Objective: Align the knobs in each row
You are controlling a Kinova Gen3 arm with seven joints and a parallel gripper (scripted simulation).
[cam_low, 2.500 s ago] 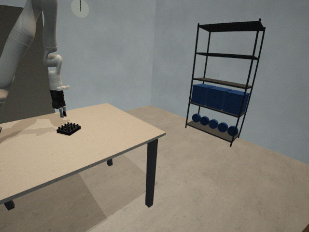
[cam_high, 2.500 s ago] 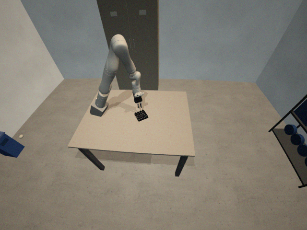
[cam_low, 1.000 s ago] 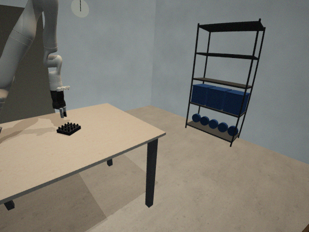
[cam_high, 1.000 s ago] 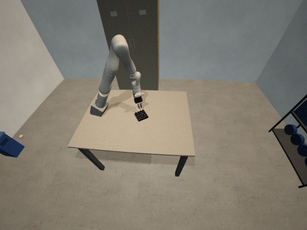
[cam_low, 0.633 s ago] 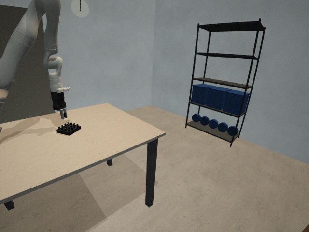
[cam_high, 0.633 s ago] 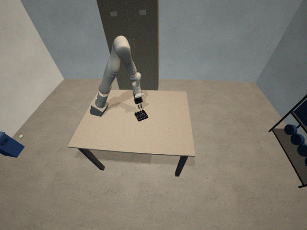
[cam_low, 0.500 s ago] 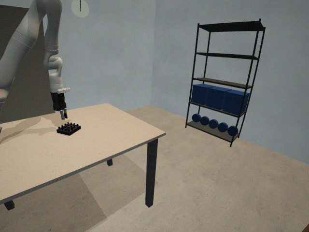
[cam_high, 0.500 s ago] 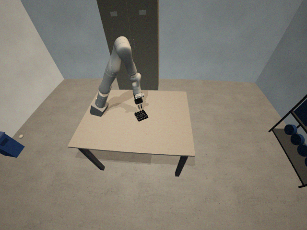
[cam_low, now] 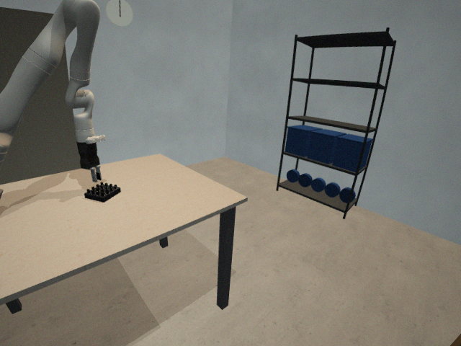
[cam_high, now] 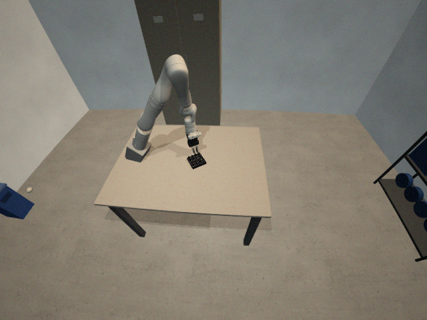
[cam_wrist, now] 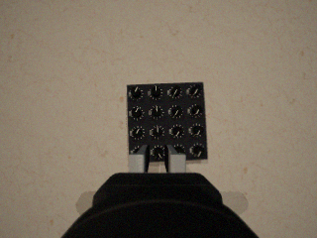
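Above the table (cam_high: 227, 186) (cam_low: 156, 208) (cam_wrist: 258, 74), beneath your gripper (cam_high: 195, 152) (cam_low: 96, 180) (cam_wrist: 157, 154), the knob box (cam_high: 196, 161) (cam_low: 104, 192) (cam_wrist: 166, 122) is sitting flat and looking upright. Your two fingers are standing partly open, nearer shut than wide, and they are gripping nothing; they are hovering over the box without touching a knob.

In the wrist view the printed names seem to be lying left of the knobs, so you are probably seeing the front at the left and row A at the right. On that reading, three knobs of row C are pointing toward the top of the view, while knob C4 (cam_wrist: 158, 152) is pointing down and to the right. That one is still needing its turn, and your fingers are appearing to line up over it.

You are seeing too little of row D's last knob, behind a finger, and the lines in rows A and B are showing too small to judge surely. So you are having no proof that anything else is finished.

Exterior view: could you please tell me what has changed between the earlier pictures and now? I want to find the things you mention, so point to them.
The arm's elbow (cam_high: 176, 65) (cam_low: 84, 13) has swung toward the picture's right, and the claw (cam_high: 195, 152) (cam_low: 96, 180) (cam_wrist: 157, 154) has come slightly lower and rightward. Nothing was visibly grasped or released. The knob box (cam_high: 196, 161) (cam_low: 104, 192) (cam_wrist: 165, 122) stayed put.
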